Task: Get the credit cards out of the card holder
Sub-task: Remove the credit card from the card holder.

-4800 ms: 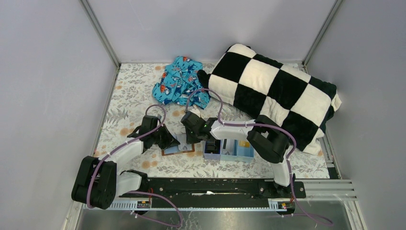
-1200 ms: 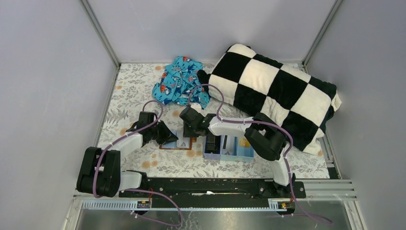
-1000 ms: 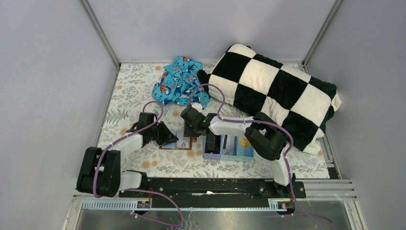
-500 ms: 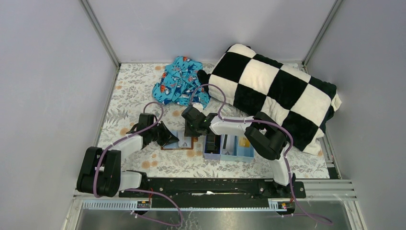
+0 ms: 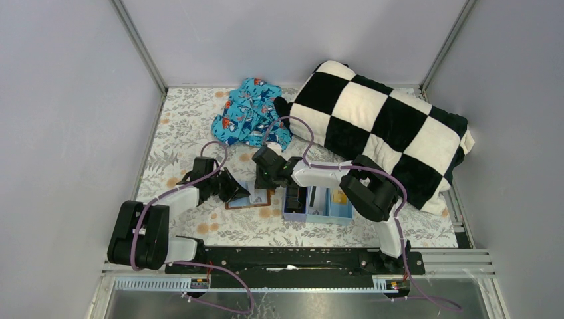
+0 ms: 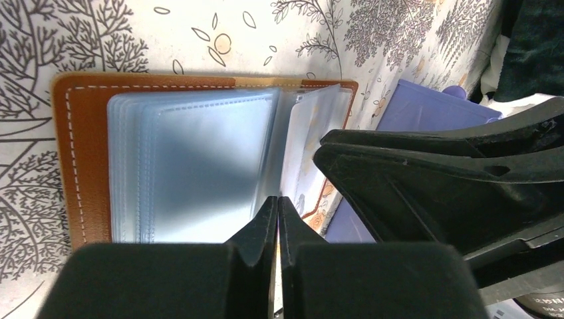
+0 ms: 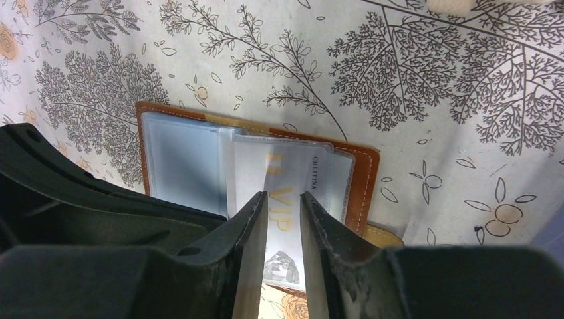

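Observation:
The brown card holder (image 5: 253,199) lies open on the floral cloth, its pale blue sleeves up (image 6: 193,166). A white VIP card (image 7: 287,193) sits in its right-hand sleeve. My left gripper (image 6: 277,211) is shut, with its tips down on the sleeves at the fold (image 5: 243,194). My right gripper (image 7: 284,207) hovers over the VIP card with its jaws a narrow gap apart and nothing between them (image 5: 265,187). A white credit card (image 5: 296,198) with a black stripe and an orange-gold one (image 5: 340,197) lie in the light blue tray (image 5: 326,214).
The tray stands just right of the holder, and its edge shows in the left wrist view (image 6: 425,109). A black-and-white checkered blanket (image 5: 379,133) fills the back right. A blue patterned cloth (image 5: 251,113) lies at the back. Grey walls enclose the table.
Over several seconds my right gripper has shifted slightly toward the back over the holder and my left gripper has barely moved. In the last second the holder has turned a little.

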`<action>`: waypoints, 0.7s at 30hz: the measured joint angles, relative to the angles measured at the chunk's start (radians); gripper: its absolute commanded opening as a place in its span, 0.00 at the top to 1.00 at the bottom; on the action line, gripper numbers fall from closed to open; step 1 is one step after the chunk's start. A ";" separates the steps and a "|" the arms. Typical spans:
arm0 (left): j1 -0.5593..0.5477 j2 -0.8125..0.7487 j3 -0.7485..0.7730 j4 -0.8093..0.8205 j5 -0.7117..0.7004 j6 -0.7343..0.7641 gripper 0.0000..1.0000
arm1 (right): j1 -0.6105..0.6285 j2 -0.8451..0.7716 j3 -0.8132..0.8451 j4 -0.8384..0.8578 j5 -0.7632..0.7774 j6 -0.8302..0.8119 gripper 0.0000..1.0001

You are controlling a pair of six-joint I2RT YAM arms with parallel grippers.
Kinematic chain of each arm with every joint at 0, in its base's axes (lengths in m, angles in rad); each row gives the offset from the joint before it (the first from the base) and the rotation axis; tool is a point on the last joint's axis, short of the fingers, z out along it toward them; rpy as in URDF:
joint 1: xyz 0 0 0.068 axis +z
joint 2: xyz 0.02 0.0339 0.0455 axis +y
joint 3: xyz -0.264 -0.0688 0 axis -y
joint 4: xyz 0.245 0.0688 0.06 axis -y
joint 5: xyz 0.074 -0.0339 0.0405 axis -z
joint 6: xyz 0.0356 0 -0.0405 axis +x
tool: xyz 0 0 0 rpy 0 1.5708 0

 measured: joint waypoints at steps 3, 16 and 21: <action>0.000 0.004 0.000 0.005 0.005 -0.005 1.00 | 0.000 0.001 0.000 0.001 0.000 0.000 0.68; 0.000 -0.044 -0.006 -0.036 -0.037 -0.002 1.00 | -0.011 0.001 -0.017 0.023 0.002 -0.001 0.68; 0.000 -0.090 -0.005 -0.078 -0.081 0.004 1.00 | -0.019 0.001 -0.029 0.046 0.000 0.000 0.68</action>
